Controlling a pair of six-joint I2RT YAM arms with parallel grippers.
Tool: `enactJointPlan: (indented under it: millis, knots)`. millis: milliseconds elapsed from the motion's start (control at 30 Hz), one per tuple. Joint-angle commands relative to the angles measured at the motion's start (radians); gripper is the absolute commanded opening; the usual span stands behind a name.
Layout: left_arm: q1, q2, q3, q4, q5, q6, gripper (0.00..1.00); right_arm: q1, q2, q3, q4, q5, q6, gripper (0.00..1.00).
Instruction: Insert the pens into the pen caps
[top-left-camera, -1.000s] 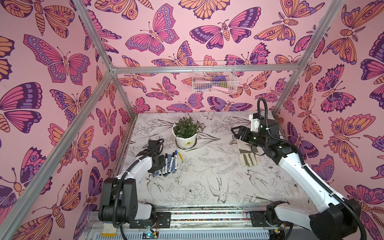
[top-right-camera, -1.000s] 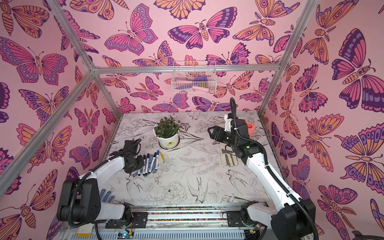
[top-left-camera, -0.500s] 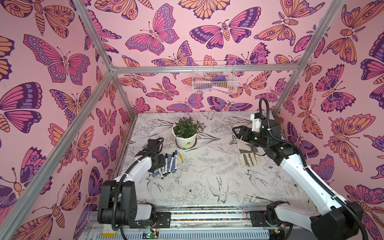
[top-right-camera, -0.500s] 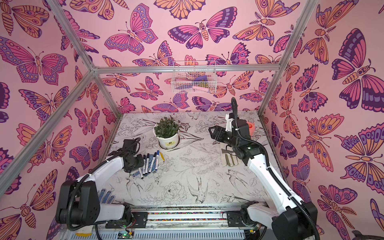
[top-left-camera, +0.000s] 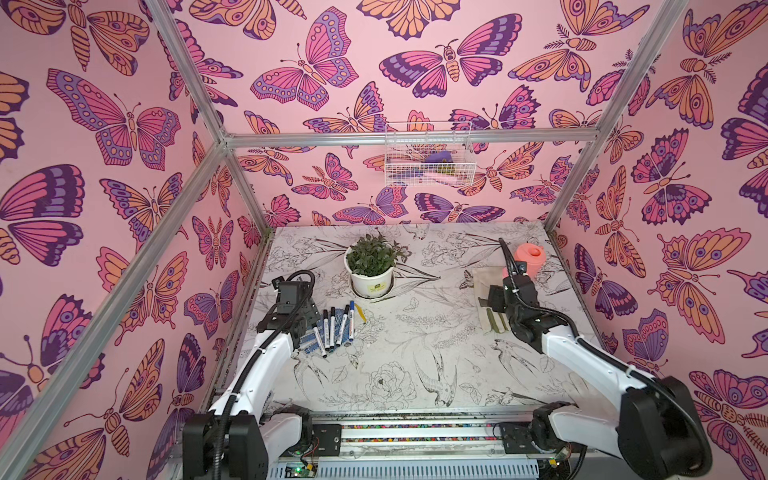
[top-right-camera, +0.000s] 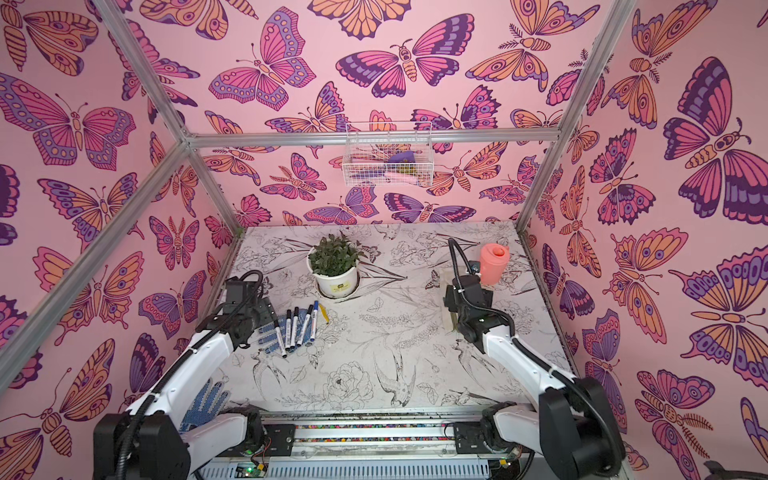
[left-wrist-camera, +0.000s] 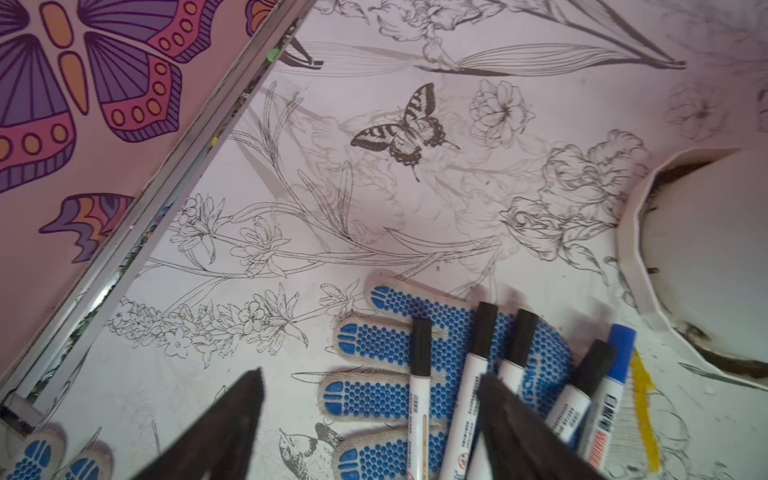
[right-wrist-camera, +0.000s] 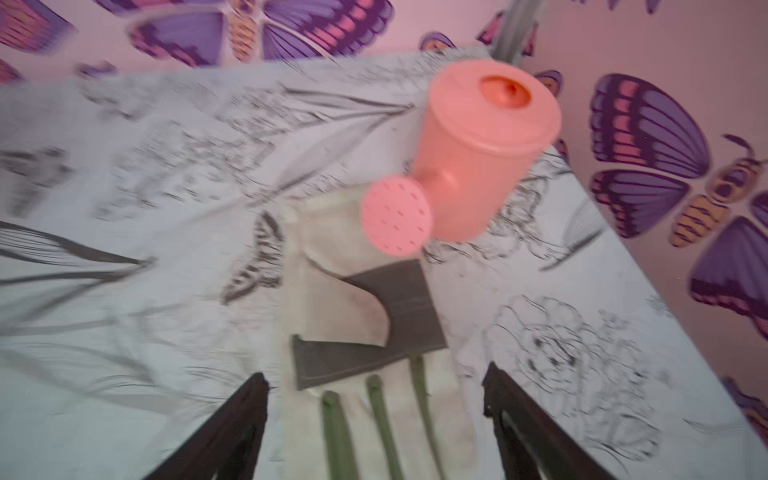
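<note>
Several white pens (left-wrist-camera: 471, 386) (top-left-camera: 334, 328) (top-right-camera: 296, 330) lie side by side on a blue-dotted glove (left-wrist-camera: 374, 340) in front of the plant pot. The end of each that shows wears a pen cap (left-wrist-camera: 484, 328), most of them black and one blue (left-wrist-camera: 621, 353). My left gripper (left-wrist-camera: 370, 376) (top-left-camera: 309, 322) (top-right-camera: 259, 322) hangs open just over the left end of the row. Two pens lie between its fingers, untouched. My right gripper (right-wrist-camera: 374, 372) (top-left-camera: 486, 303) (top-right-camera: 451, 305) stands open above a beige glove (right-wrist-camera: 340, 299), holding nothing.
A white plant pot (top-left-camera: 370, 278) (top-right-camera: 337, 282) stands behind the pens, with a small yellow piece (left-wrist-camera: 644, 395) beside the blue-capped pen. A pink watering can (right-wrist-camera: 478, 145) (top-left-camera: 528, 257) sits at the back right. Another dotted glove (top-right-camera: 203, 403) lies front left. A wire basket (top-left-camera: 428, 160) hangs on the back wall.
My left gripper has gone from nearly shut to wide open at the left end of the pen row. The right gripper has come towards the front, turned to point down and opened a little more.
</note>
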Motion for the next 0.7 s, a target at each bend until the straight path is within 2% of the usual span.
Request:
enactJointPlan:
  millis: [0, 100, 167, 233, 267, 333, 367, 433, 467, 500, 567, 600, 667]
  knots:
    - [0.007, 0.012, -0.053, 0.049, -0.130, 0.014, 0.99, -0.003, 0.102, -0.006, 0.139, 0.283, -0.103, 0.84]
    - [0.010, -0.013, -0.110, 0.150, -0.185, 0.027, 0.99, -0.005, 0.176, -0.081, 0.396, 0.295, -0.201, 0.84]
    - [0.011, -0.035, -0.166, 0.250, -0.251, 0.016, 0.99, -0.011, 0.169, -0.123, 0.535, 0.219, -0.245, 0.85]
    - [0.011, -0.037, -0.237, 0.399, -0.261, 0.056, 0.99, -0.030, 0.171, -0.166, 0.649, 0.103, -0.301, 0.85]
    - [0.011, -0.032, -0.255, 0.439, -0.272, 0.048, 0.99, -0.045, 0.192, -0.198, 0.746, 0.051, -0.324, 0.96]
    - [0.011, -0.018, -0.307, 0.551, -0.251, 0.062, 0.99, -0.091, 0.232, -0.268, 0.939, 0.012, -0.304, 0.99]
    - [0.011, -0.015, -0.335, 0.618, -0.237, 0.058, 0.99, -0.116, 0.211, -0.274, 0.900, -0.023, -0.275, 0.99]
    - [0.011, -0.020, -0.371, 0.717, -0.204, 0.055, 0.99, -0.219, 0.166, -0.250, 0.737, -0.223, -0.184, 0.99]
    - [0.011, -0.017, -0.391, 0.784, -0.197, 0.062, 0.99, -0.273, 0.215, -0.254, 0.800, -0.310, -0.157, 0.99]
    - [0.011, -0.005, -0.450, 0.903, -0.192, 0.064, 0.99, -0.322, 0.279, -0.287, 0.976, -0.440, -0.152, 0.99]
    - [0.011, 0.013, -0.504, 1.078, -0.184, 0.097, 0.99, -0.339, 0.208, -0.244, 0.751, -0.470, -0.151, 0.99]
    - [0.015, 0.034, -0.517, 1.137, -0.177, 0.121, 0.99, -0.325, 0.228, -0.240, 0.788, -0.452, -0.164, 0.99]
    - [0.016, 0.045, -0.487, 1.101, -0.146, 0.151, 0.99, -0.292, 0.253, -0.268, 0.886, -0.398, -0.186, 0.99]
